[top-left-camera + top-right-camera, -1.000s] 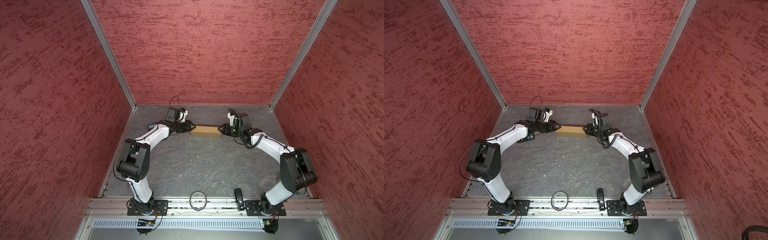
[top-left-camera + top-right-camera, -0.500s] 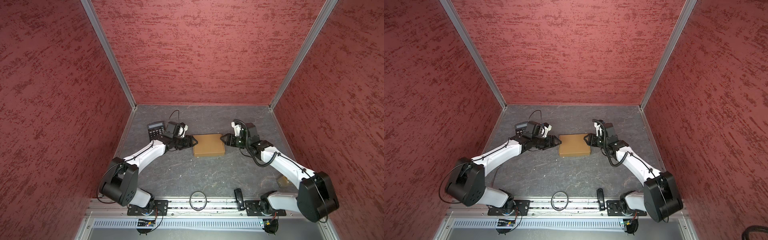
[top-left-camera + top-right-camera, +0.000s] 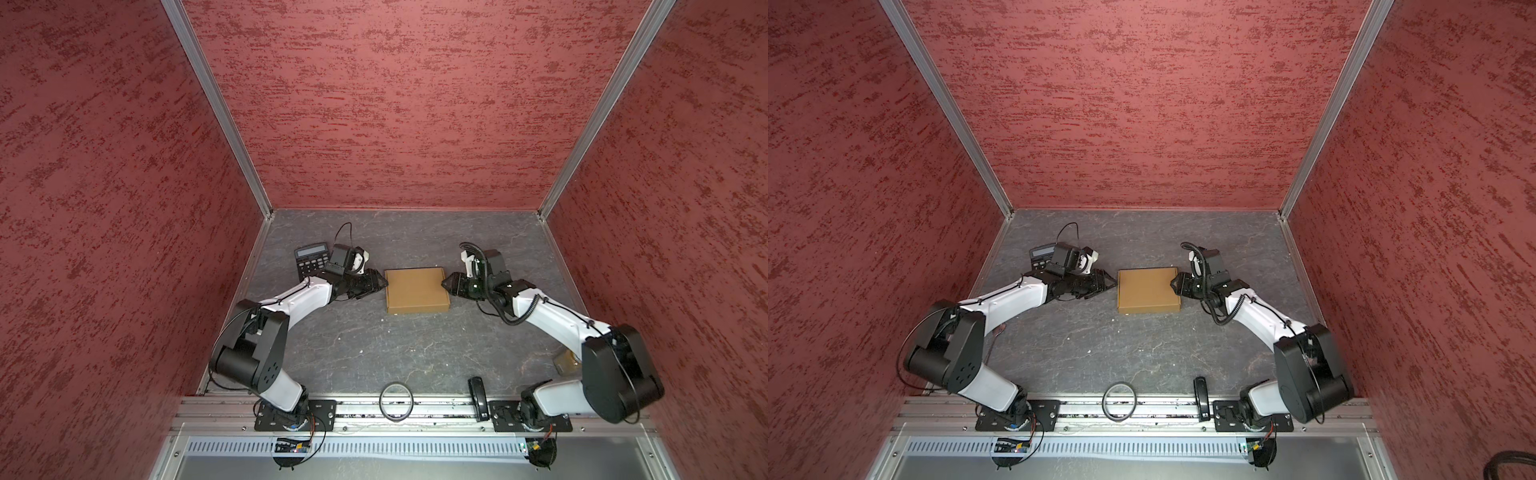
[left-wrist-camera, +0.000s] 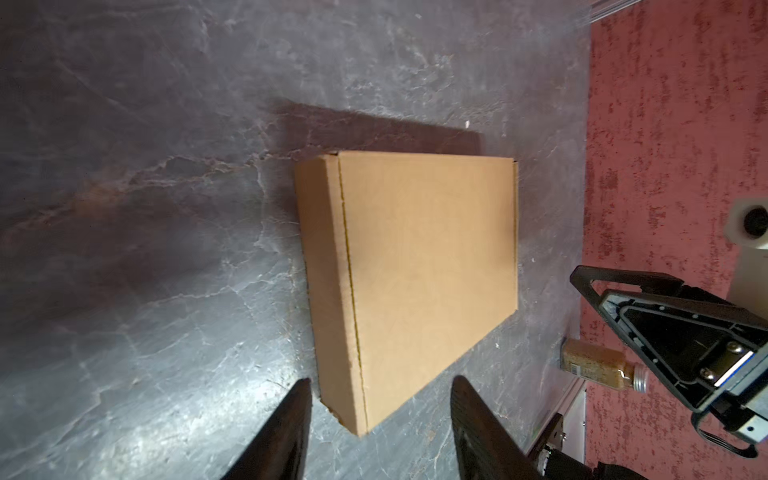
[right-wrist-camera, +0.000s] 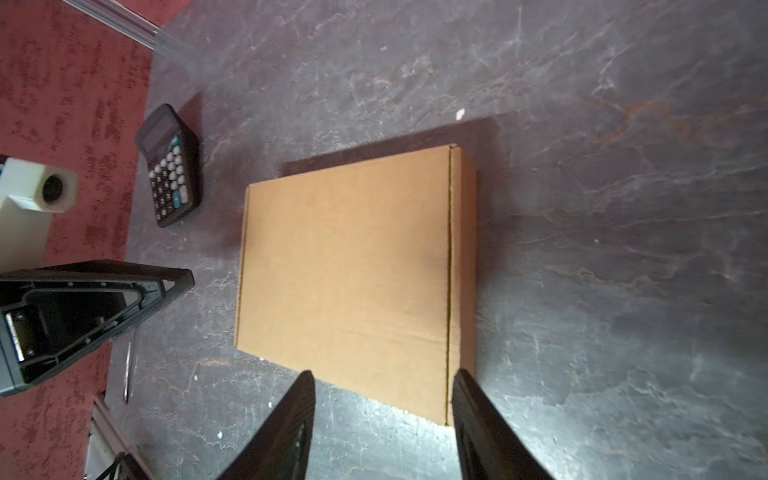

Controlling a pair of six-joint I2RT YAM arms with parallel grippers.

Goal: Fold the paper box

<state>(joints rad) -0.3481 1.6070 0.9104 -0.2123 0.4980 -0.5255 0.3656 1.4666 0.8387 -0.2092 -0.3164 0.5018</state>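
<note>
At the far left of the tabletop (image 3: 374,353) a dark calculator (image 3: 311,258) is seen, its keys too small for any marking to be read. Just beside it the left tool (image 3: 380,284) is held low with its jaws apart and nothing clamped between them. In the left wrist view the near corner of the paper box (image 4: 415,270) is framed by the gap of this tool (image 4: 380,386). The paper box (image 3: 417,289) is found in the middle of the tabletop, lying flat and closed, squarish, with its slightly longer side running from tool to tool. A creased seam is shown along its near edge. No print, brand or label can be made out on the cardboard. To its right the right tool (image 3: 444,282) is pointed at the opposite side, jaws likewise apart and empty (image 5: 382,378). The box is thus flanked, neither arm being clearly nearer, so any pressing or squaring would be done inward from both sides. Farther right a small capped bottle (image 4: 598,368) is partly seen, its label unreadable.
</note>
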